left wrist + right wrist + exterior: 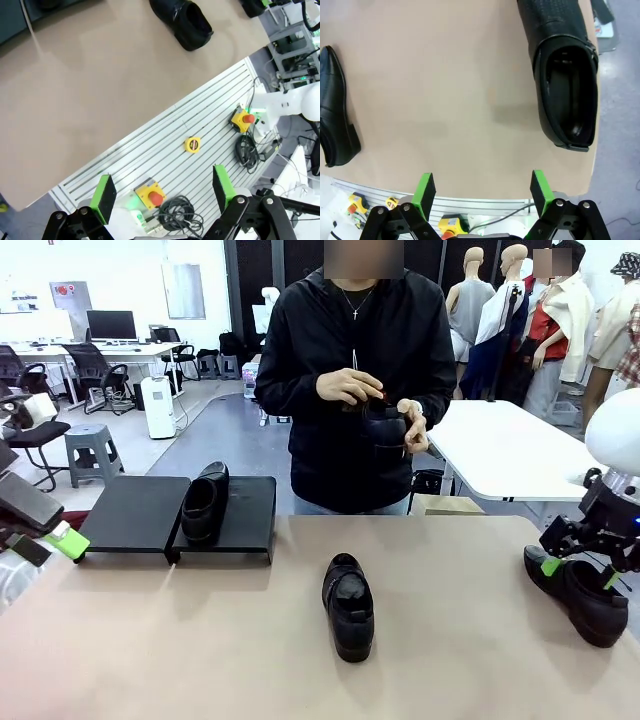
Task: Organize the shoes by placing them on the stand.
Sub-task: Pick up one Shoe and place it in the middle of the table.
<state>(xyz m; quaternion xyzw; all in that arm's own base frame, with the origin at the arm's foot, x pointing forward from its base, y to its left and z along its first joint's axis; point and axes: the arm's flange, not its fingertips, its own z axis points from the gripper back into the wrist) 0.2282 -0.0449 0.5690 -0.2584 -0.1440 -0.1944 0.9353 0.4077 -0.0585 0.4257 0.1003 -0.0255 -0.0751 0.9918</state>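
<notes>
While one shoe (205, 502) is already sitting on the stand (130, 518), close to the seam between its two platforms, the other three are waiting off it, so the job is looking roughly a quarter done. A second shoe (348, 608) is lying alone in the middle of the table (150, 640), well apart from both arms. A third shoe (585, 600) is resting at the table's right edge. The right gripper (484, 189) is hovering just above it with its jaws spread wide and nothing between them. In the right wrist view that shoe is lying off to one side of the fingers, not between them. The left gripper (164, 190) is likewise gaping and empty, hanging over the robot's side of the table near the stand. Across the table, the person's hands (345, 388) are holding the fourth shoe (385, 428) at chest height. Most of the stand's top is waiting to be filled.
</notes>
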